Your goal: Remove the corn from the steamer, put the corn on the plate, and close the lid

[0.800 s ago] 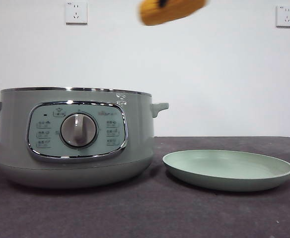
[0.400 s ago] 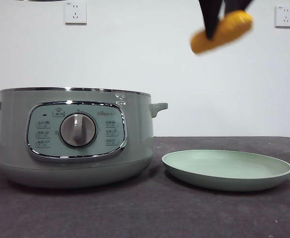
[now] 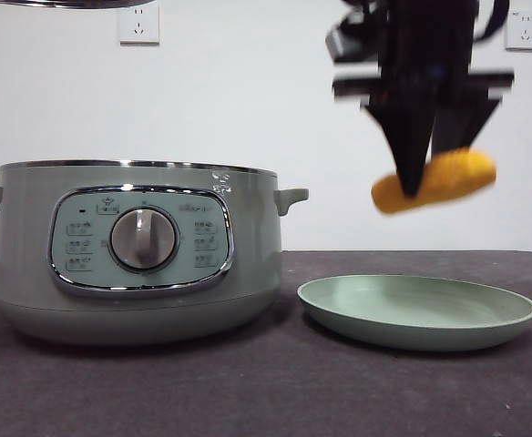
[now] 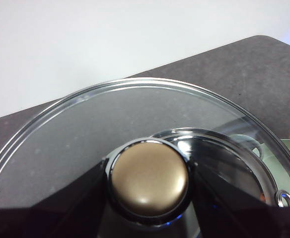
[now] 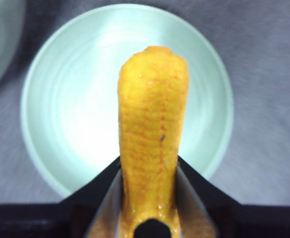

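My right gripper (image 3: 423,187) is shut on the yellow-orange corn (image 3: 448,178) and holds it in the air above the pale green plate (image 3: 485,320). In the right wrist view the corn (image 5: 152,134) hangs over the middle of the plate (image 5: 60,99). The sage-green steamer (image 3: 29,255) stands open at the left, with its grey dial facing me. My left gripper (image 4: 149,181) is shut on the knob of the glass lid (image 4: 75,129) and holds it high above the steamer; only the lid's chrome rim (image 3: 61,3) shows at the top left of the front view.
The dark grey table (image 3: 266,391) runs under both the steamer and the plate. Two wall sockets (image 3: 138,23) sit on the white wall behind. The steamer's rim (image 4: 264,168) shows through the lid glass.
My right gripper has carried the corn rightwards from above the steamer and down towards the plate. The lid's rim has come into view at the top left.
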Controlling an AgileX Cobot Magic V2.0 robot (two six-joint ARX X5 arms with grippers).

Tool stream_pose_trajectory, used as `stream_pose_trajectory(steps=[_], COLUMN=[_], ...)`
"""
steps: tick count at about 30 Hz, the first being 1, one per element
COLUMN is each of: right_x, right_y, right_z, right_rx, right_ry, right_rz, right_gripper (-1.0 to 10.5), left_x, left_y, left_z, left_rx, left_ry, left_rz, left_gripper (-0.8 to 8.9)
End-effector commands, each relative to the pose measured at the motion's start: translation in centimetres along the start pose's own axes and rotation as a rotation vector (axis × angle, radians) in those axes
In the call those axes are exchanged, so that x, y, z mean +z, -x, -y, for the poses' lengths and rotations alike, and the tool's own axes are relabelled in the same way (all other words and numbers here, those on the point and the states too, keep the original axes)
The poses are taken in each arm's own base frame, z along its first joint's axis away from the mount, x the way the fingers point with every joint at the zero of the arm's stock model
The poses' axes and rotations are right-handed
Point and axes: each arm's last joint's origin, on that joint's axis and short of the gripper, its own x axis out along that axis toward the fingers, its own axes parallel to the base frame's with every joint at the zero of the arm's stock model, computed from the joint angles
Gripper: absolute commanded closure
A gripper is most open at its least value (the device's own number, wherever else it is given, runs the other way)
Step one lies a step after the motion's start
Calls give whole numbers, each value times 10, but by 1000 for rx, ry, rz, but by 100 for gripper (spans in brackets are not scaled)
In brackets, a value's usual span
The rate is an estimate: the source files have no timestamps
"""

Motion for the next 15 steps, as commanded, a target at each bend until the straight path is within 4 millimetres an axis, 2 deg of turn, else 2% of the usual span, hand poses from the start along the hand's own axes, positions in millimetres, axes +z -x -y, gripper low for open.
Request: stream_pose_trajectory(steps=[1,5,8,15], right_x=[-6,-16,-22,-26], right_y=[-22,-52,-66,-75], right_z=[-4,-7,-9,-9], right_rx=[4,10,16,26], right_ry=[-23,-41,-48,-58], right_rz=[37,90,128,140], right_gripper=[963,963,962,917], left_x=[10,9,9,8], left_y=[5,1,-2,-15], left_z=[-1,-1,0,1], left_rx=[5,4,3,1], left_ry=[13,11,10,7], left_rz=[81,70,59,28], left_gripper=[821,821,821,821])
